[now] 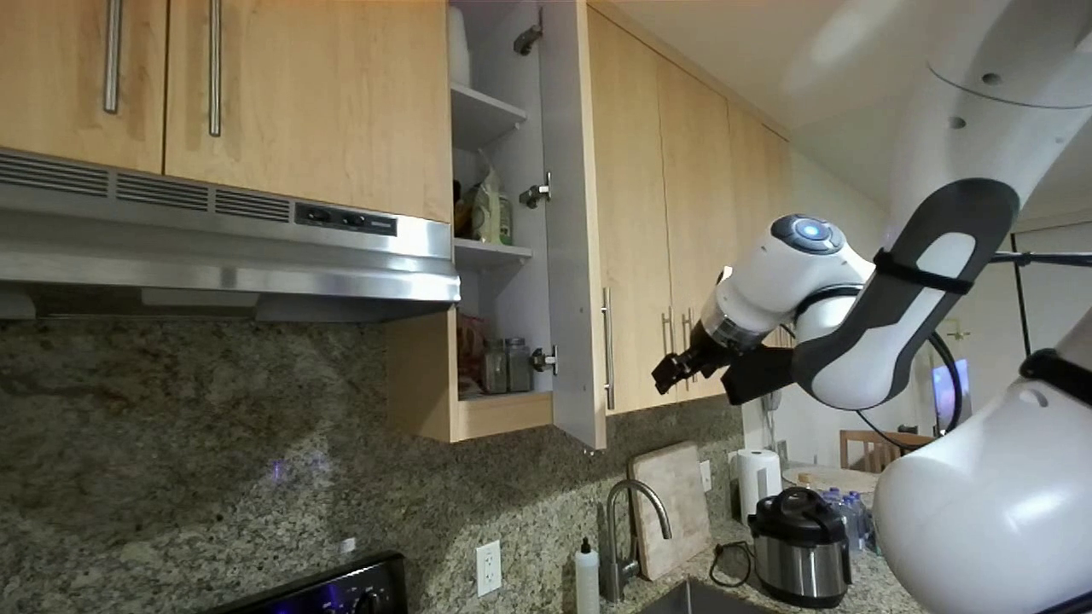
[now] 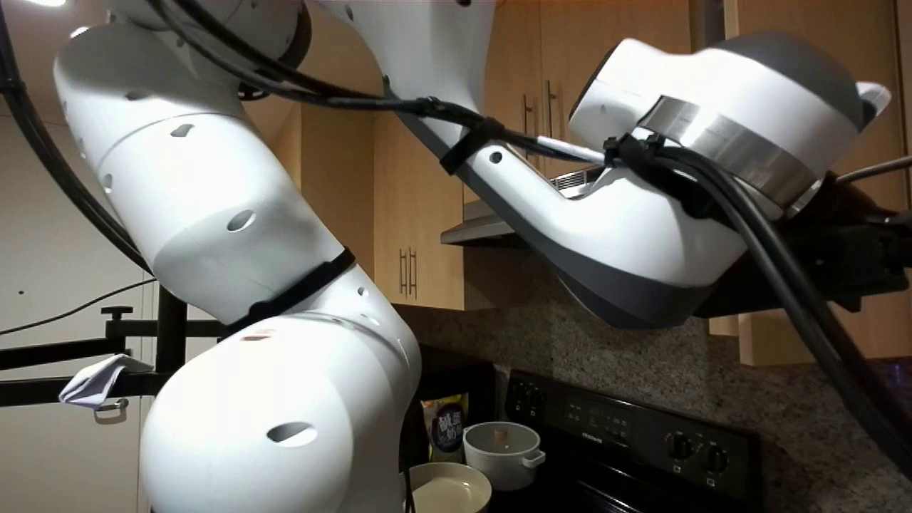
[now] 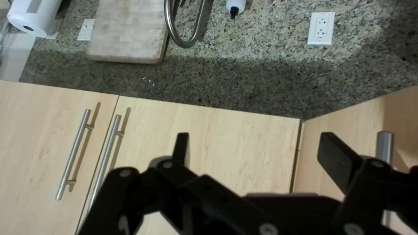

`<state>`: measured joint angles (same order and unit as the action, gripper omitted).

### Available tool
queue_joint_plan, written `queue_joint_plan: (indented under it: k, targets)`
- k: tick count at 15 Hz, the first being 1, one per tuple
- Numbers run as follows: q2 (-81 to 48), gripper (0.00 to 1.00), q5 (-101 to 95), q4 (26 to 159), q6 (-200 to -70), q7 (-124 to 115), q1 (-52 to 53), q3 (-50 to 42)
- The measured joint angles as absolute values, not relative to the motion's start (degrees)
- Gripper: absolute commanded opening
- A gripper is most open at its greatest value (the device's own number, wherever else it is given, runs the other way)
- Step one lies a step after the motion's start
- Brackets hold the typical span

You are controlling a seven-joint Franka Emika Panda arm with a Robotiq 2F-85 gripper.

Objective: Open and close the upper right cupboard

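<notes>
- Gripper (image 3: 254,147): fingers (image 3: 336,160) spread wide apart; nothing held.
- Cupboard (image 1: 503,415): upper right, standing open, its inside across the door from the gripper.
- Door (image 1: 570,239): swung out between gripper and shelves, outer face on the gripper's side.
- Handle (image 1: 607,350): slim metal bar on that outer face, near the gripper; partly hidden behind one finger in the wrist view, contact cannot be told.
- Shelves (image 1: 490,115): white, past the door from the gripper.
- Bag (image 1: 488,209): on a shelf, likewise past the door.
- Jars (image 1: 518,365): two, on the cupboard floor, same side.
- Neighbouring doors (image 3: 241,156): shut, before the gripper; paired bars (image 3: 73,153) to one side of it.
- Hood (image 1: 222,247): beyond the cupboard from the gripper.
- Tap (image 1: 611,571), cooker (image 1: 802,563): below the gripper.
- Board (image 1: 674,512): below the gripper, leaning on granite (image 1: 256,409).
- Stove (image 2: 641,431), lidded pot (image 2: 502,463): lower than the gripper, well apart.
</notes>
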<state>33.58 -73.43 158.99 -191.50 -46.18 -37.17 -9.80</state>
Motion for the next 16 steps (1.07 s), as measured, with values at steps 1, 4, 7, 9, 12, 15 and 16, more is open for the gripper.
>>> queue_joint_plan:
  k: [1,4,7,9,12,15,16]
  targets:
    - [33.99,1.0,-75.43,159.08,-192.5,-46.1,-37.29,-12.14]
    - [34.31,1.0,-84.21,159.04,-194.87,-47.7,-37.04,-17.73]
    - [34.88,1.0,-95.24,159.02,-195.93,-54.7,-37.04,-18.43]
    - [35.4,1.0,-102.4,159.05,-196.42,-61.48,-37.49,-15.97]
    - [36.46,1.0,-109.82,159.02,-198.04,-72.31,-39.68,-7.5]
    - [39.63,1.0,-113.14,158.97,-197.98,-83.23,-39.57,0.97]
    - [41.18,1.0,-113.41,158.94,-197.97,-86.62,-39.47,3.45]
